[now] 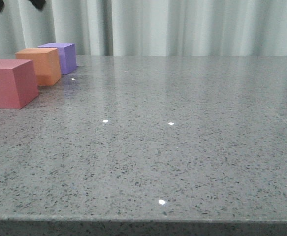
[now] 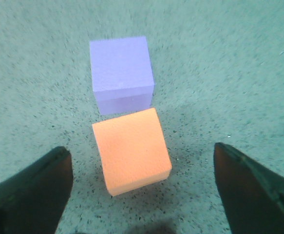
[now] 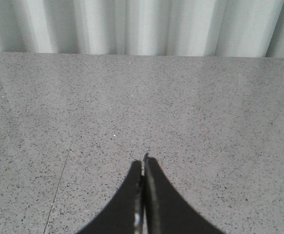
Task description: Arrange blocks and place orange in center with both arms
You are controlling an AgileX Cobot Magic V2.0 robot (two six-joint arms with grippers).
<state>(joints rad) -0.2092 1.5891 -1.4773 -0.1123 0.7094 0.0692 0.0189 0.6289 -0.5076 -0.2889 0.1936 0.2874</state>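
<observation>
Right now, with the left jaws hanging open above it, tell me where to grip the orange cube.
Grip the orange cube on its two free side faces, coming straight down from above. The purple cube sits close against one face and the red cube lies on the opposite side, so those faces are crowded. The left gripper already straddles the free pair.

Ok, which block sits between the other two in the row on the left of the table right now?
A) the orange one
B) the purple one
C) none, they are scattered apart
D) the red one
A. In the front view the orange block stands between the red block nearest the camera and the purple block farthest back, and the left wrist view shows orange right beside purple under the open left gripper.
</observation>
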